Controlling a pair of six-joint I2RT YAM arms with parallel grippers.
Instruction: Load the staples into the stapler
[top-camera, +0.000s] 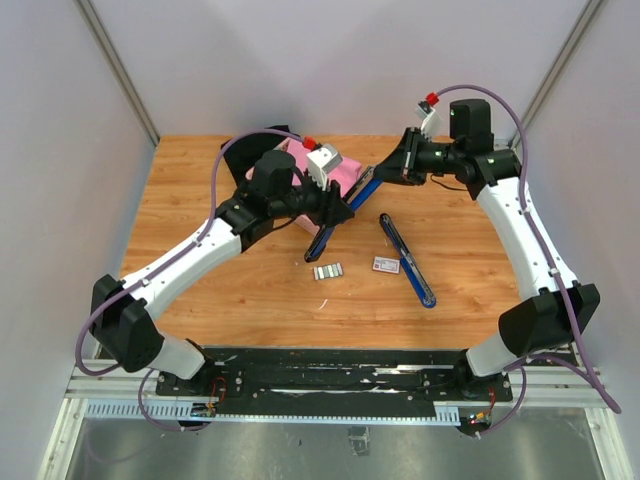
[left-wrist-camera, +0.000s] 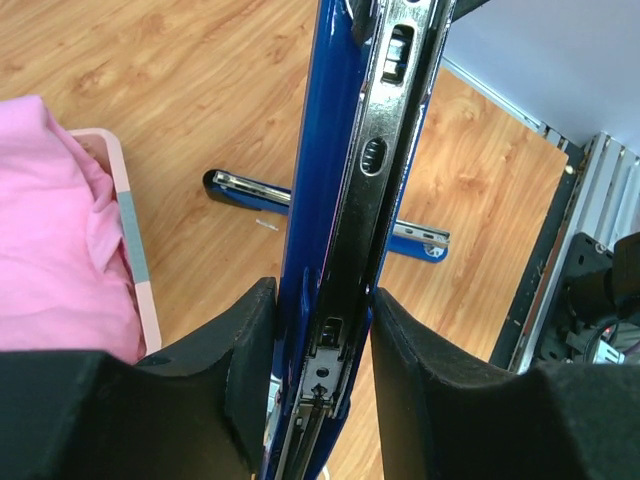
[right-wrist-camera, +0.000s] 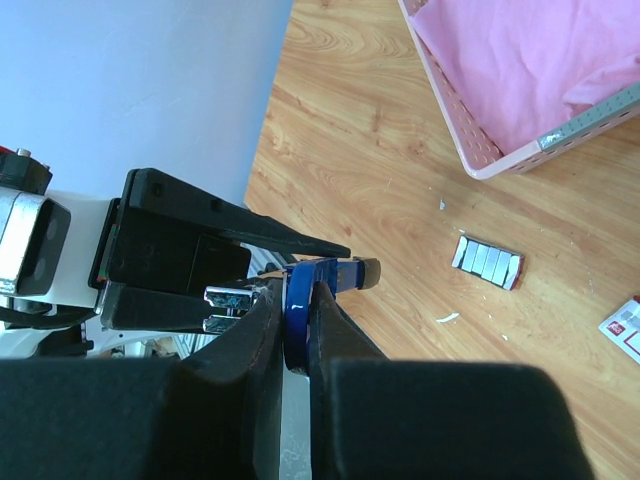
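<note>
The blue stapler (top-camera: 322, 238) hangs tilted above the table, opened out, its black and chrome staple channel (left-wrist-camera: 372, 160) facing the left wrist camera. My left gripper (top-camera: 338, 213) (left-wrist-camera: 322, 300) has its fingers pressed against both sides of the stapler's lower part. My right gripper (top-camera: 385, 172) (right-wrist-camera: 295, 300) is shut on the stapler's blue upper end (right-wrist-camera: 325, 275). The staples (top-camera: 328, 270) (right-wrist-camera: 487, 260), a small silvery block, lie on the wood below. A small white carton with red print (top-camera: 385, 264) (right-wrist-camera: 625, 325) lies just right of them.
A second long blue and chrome part (top-camera: 410, 262) (left-wrist-camera: 250, 190) lies flat on the table right of the carton. A pink basket (top-camera: 345, 172) (left-wrist-camera: 135, 260) (right-wrist-camera: 470, 150) with pink cloth stands at the back behind the left gripper. Small white scraps dot the wood.
</note>
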